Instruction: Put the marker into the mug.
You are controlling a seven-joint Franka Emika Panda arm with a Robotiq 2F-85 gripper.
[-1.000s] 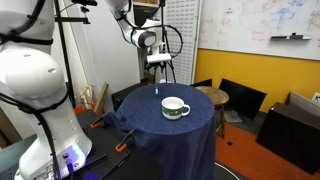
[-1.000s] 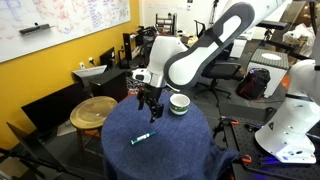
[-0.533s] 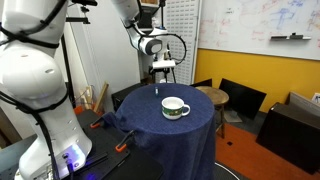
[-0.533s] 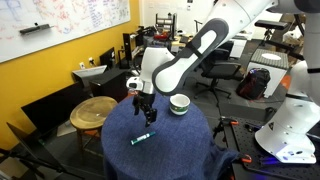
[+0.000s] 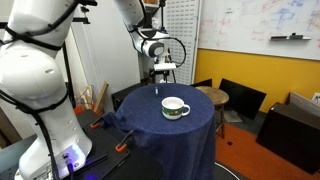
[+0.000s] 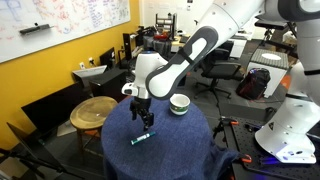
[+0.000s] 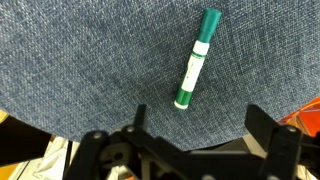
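Note:
The marker [image 7: 196,60] is green with a white middle band and lies flat on the blue cloth, just ahead of my jaws in the wrist view. In an exterior view it lies near the table's back edge. The mug [image 6: 180,104], white with a dark green band, stands upright on the table, apart from the marker; it also shows in an exterior view [image 5: 175,108]. My gripper [image 7: 200,125] is open and empty, hovering above the marker [image 6: 146,120], a little to the mug's side.
The round table is draped in blue cloth [image 6: 175,145] that hangs over its edges [image 5: 150,130]. A round wooden stool [image 6: 95,110] stands beside the table. Black chairs [image 5: 240,98] and orange clamps [image 5: 122,148] are nearby.
My gripper has moved away from the mug and lower, toward the marker. The marker and mug have not moved.

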